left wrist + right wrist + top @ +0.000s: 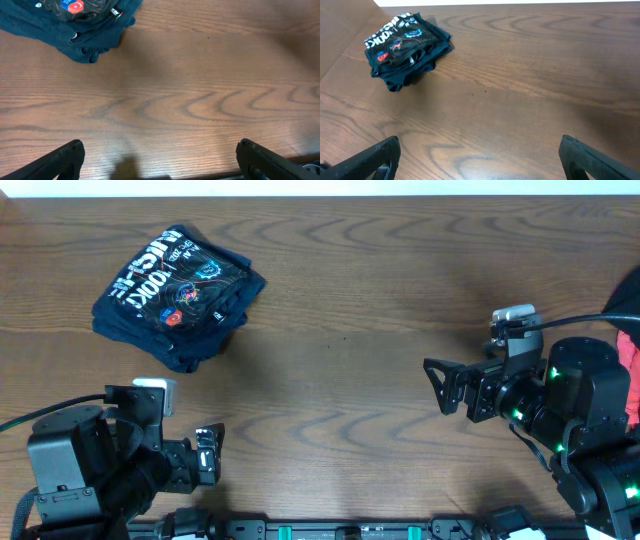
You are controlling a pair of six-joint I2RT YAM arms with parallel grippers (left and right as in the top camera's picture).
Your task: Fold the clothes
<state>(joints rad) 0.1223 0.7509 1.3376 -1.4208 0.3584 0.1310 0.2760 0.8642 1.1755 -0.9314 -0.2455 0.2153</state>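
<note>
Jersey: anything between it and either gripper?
Nothing visible. The jersey lies folded at the far left of the table. Only bare wood separates it from the left gripper, which is nearer, and the right gripper across the table. Both grippers are open and empty.

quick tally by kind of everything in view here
folded black jersey with white lettering: 1
open black two-finger grippers: 2, left gripper and right gripper
wooden table: 1
red thing cut off at right edge: 1
dark thing cut off at right edge: 1
total: 6
</note>
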